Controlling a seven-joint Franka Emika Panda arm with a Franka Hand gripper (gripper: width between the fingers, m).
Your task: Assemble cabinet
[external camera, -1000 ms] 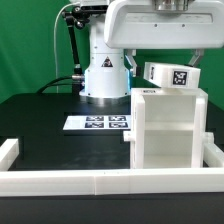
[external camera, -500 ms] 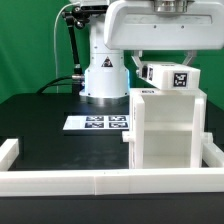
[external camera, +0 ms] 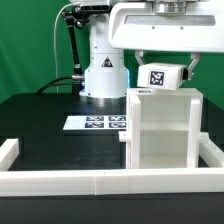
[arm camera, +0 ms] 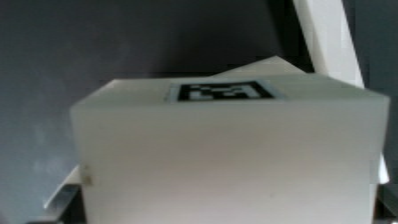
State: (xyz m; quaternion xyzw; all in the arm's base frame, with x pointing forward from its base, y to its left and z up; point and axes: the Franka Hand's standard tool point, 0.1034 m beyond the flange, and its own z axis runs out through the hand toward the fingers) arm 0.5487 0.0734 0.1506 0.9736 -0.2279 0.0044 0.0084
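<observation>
The white cabinet, with open shelf compartments, stands upright on the black table at the exterior view's right. My gripper hangs just above its top. It is shut on a small white block with a black-and-white tag on its face. The block is held close over the cabinet's top edge; I cannot tell whether they touch. In the wrist view the block fills most of the picture, its tag seen at a slant near the block's top edge. A strip of the white frame rail shows beyond it. The fingertips are mostly hidden by the block.
The marker board lies flat on the table to the exterior view's left of the cabinet. A low white frame rail runs along the front, with a corner piece at the left. The robot base stands behind.
The held block has turned, its tag now facing the exterior camera. It has shifted slightly toward the exterior view's left over the cabinet top.
</observation>
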